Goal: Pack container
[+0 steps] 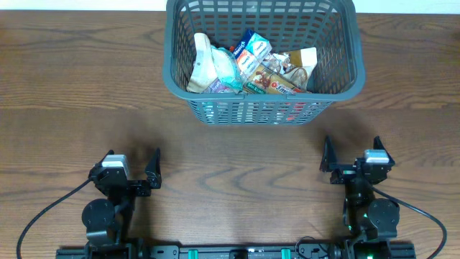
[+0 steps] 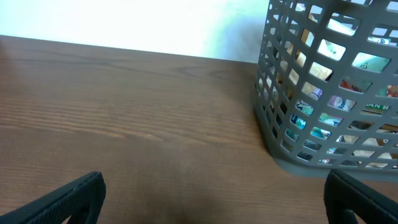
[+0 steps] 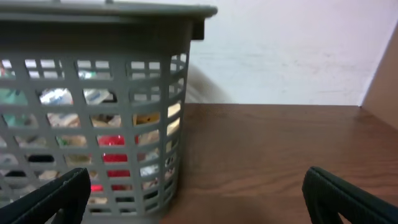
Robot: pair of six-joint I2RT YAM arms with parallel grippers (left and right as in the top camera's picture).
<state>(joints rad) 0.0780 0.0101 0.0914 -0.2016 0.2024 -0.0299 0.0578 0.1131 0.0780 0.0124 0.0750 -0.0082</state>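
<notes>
The container (image 1: 262, 108), a dark grey lattice basket, stands at the far middle of the wooden table with several snack packets (image 1: 248, 65) inside. It also shows in the left wrist view (image 2: 292, 93) and the right wrist view (image 3: 124, 37). My left gripper (image 1: 131, 167) is open and empty near the front left, well short of the basket; its fingers show at the bottom of its wrist view (image 2: 211, 196). My right gripper (image 1: 352, 152) is open and empty near the front right, just in front of the basket's right corner (image 3: 196, 193).
The wooden table (image 1: 65, 86) stretches bare to the left and right of the basket. A white wall (image 3: 286, 50) lies behind the table's far edge.
</notes>
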